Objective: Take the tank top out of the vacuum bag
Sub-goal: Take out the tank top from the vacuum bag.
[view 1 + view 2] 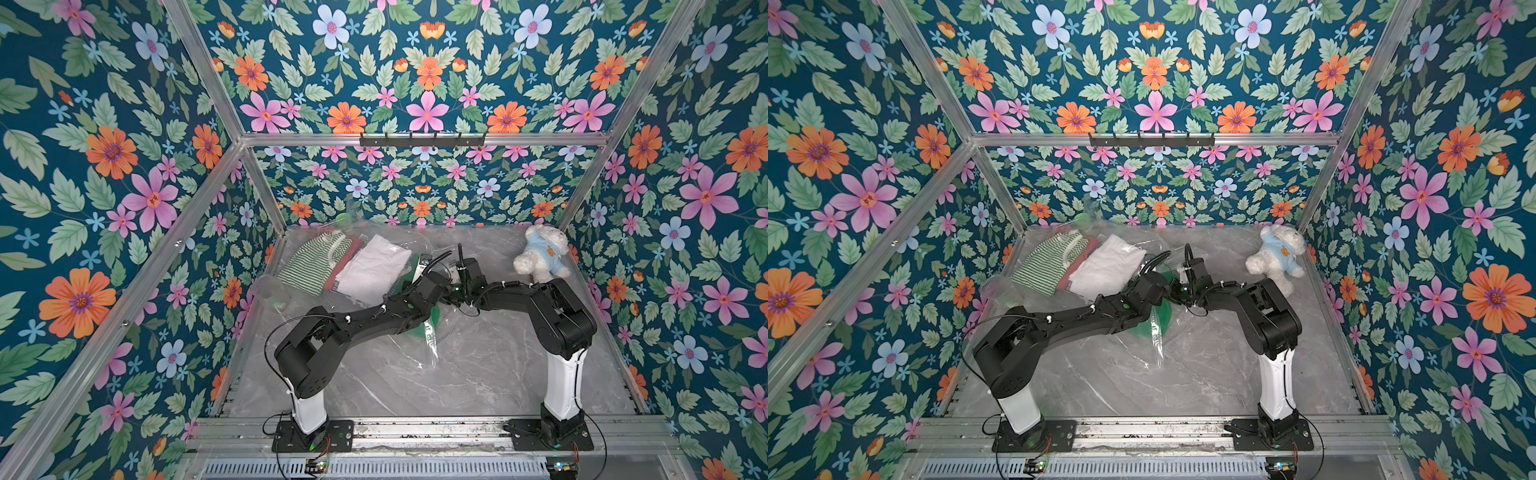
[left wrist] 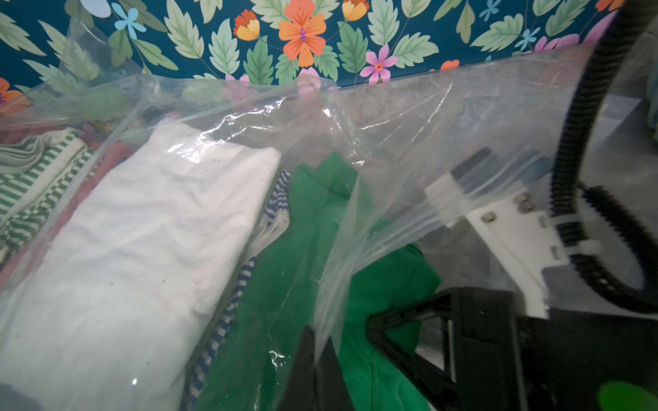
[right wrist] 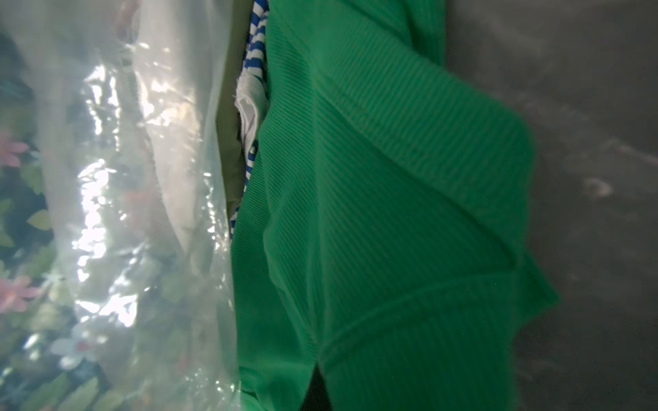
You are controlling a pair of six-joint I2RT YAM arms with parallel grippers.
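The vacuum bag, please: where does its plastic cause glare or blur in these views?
Right wrist view: bright glare streaks on the vacuum bag, wallpaper behind it hazy, green garment soft. Left wrist view: small highlights over the white garment.

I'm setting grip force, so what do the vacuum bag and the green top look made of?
The vacuum bag: thin clear plastic film with a glossy finish; it crinkles and throws bright glints. The green top: soft ribbed knit fabric, matte and probably stretchy; fine parallel ribs and limp folds show, but the fibre cannot be told.
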